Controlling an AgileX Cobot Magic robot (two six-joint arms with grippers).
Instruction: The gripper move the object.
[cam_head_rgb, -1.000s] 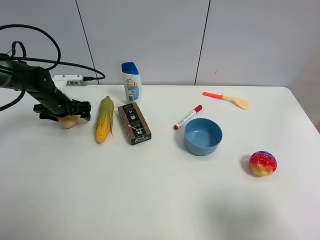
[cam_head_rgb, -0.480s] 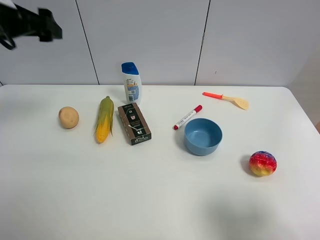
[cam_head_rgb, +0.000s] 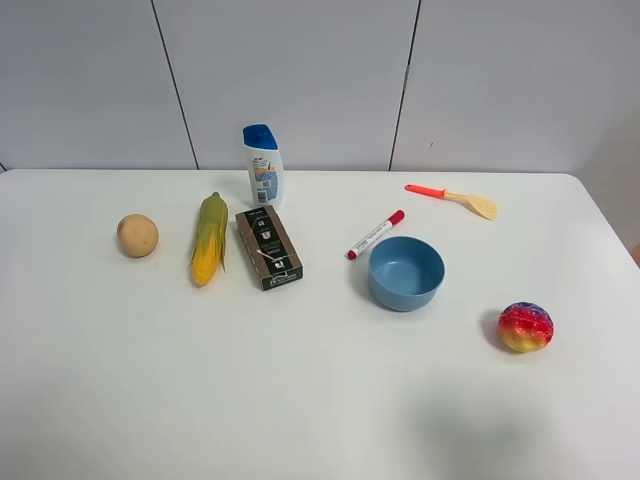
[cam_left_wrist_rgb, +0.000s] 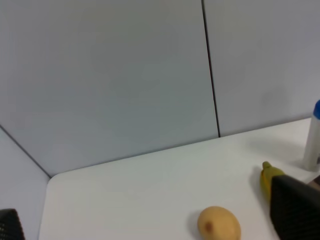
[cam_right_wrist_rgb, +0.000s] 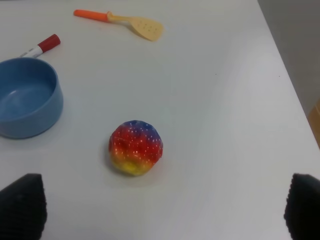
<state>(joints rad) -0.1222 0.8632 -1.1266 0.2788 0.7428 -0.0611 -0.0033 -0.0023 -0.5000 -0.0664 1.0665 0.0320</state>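
The object, a tan-orange ball (cam_head_rgb: 137, 235), rests on the white table (cam_head_rgb: 300, 400) at the far left, left of the corn cob (cam_head_rgb: 209, 238). Neither arm shows in the exterior high view. In the left wrist view the ball (cam_left_wrist_rgb: 218, 224) lies ahead of and apart from my left gripper (cam_left_wrist_rgb: 152, 222), which is open and empty, with two black fingertips (cam_left_wrist_rgb: 295, 210) showing at the frame edges. My right gripper (cam_right_wrist_rgb: 162, 207) is open and empty, held up short of the rainbow-coloured ball (cam_right_wrist_rgb: 136, 147).
From left to right stand a brown box (cam_head_rgb: 268, 247), a shampoo bottle (cam_head_rgb: 263, 165), a red marker (cam_head_rgb: 375, 234), a blue bowl (cam_head_rgb: 405, 272) and an orange-handled spatula (cam_head_rgb: 452, 197). The rainbow ball (cam_head_rgb: 526, 326) lies at the right.
One second ago my left gripper was down at the tan ball. It then rose up and to the left, and is now out of the exterior view. The ball stays on the table.
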